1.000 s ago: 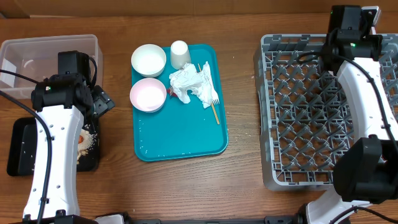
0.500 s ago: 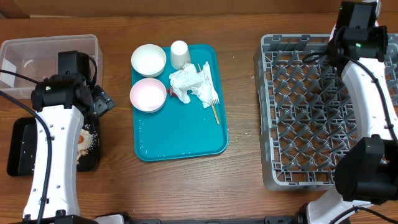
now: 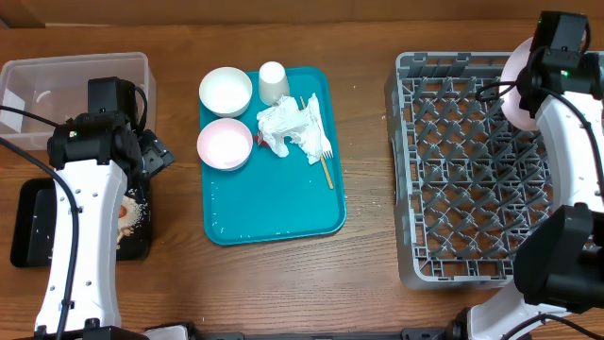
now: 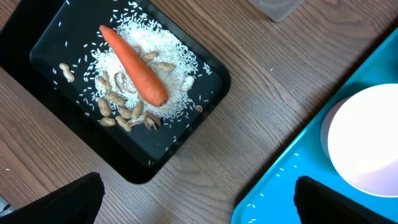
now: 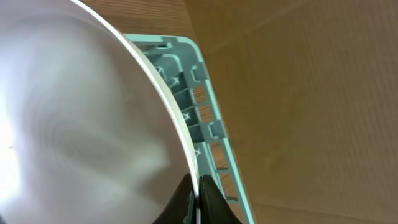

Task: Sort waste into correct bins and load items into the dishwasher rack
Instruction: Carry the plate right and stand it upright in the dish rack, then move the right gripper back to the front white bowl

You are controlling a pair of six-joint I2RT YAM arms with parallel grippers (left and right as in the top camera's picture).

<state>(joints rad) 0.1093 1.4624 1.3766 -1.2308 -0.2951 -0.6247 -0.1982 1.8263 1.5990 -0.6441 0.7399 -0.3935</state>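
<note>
My left arm is built of smooth white shells joined by boxy black motor housings, and a thin black cable trails down its long link. My right arm matches it: curved white links, black blocks at the joints and a small green light on the upper housing. My left tool has two blunt matte-black fingers. My right tool ends in dark, narrow tips.

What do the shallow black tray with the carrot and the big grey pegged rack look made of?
Shallow black rectangular tray: likely plastic, smooth, slightly glossy; moulded rim with rounded corners. Large square grey pegged rack: matte moulded plastic, judging by its uniform lattice.
</note>
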